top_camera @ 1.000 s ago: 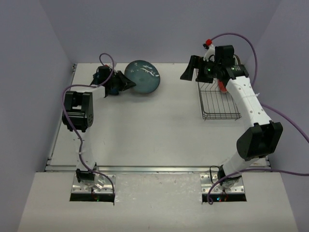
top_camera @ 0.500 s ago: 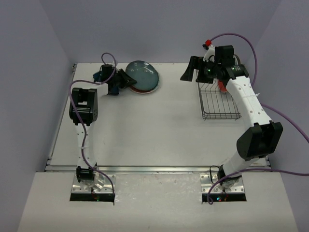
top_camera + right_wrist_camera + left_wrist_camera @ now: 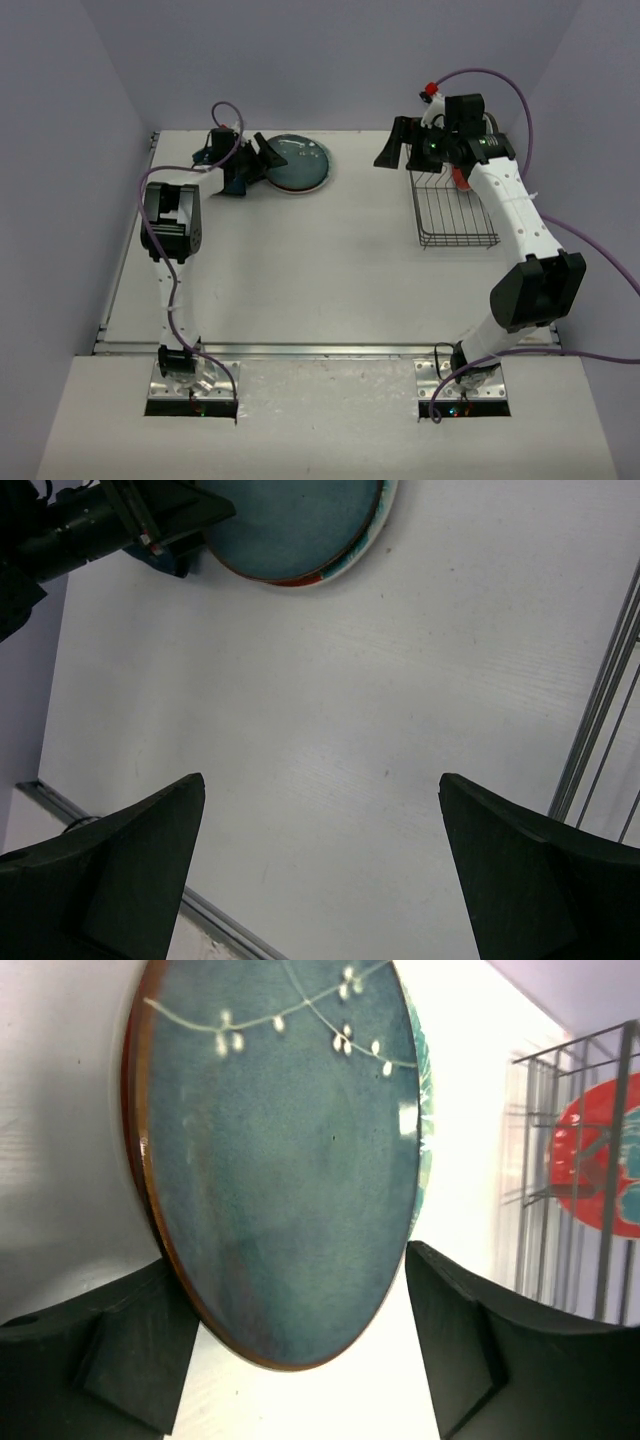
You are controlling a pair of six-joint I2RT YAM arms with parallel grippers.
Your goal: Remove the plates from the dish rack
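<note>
- The left gripper (image 3: 262,163) has its jaws apart on either side of the near rim of the dark blue plate (image 3: 280,1160) and grips nothing.
- That plate lies on top of the stack (image 3: 300,166), near the far edge of the worktop (image 3: 330,260), left of its middle.
- The step in hand looks like clearing the stack. Draw the jaws straight back before lifting, so that neither catches the rim.
- 1 red-orange plate (image 3: 600,1130) stands in the dish rack (image 3: 455,242), towards the far right corner.
- The right gripper (image 3: 397,150) hovers beside the rack's far left end, jaws wide and empty.
- It should take the plate's upper rim between the wires and lift straight up.
</note>
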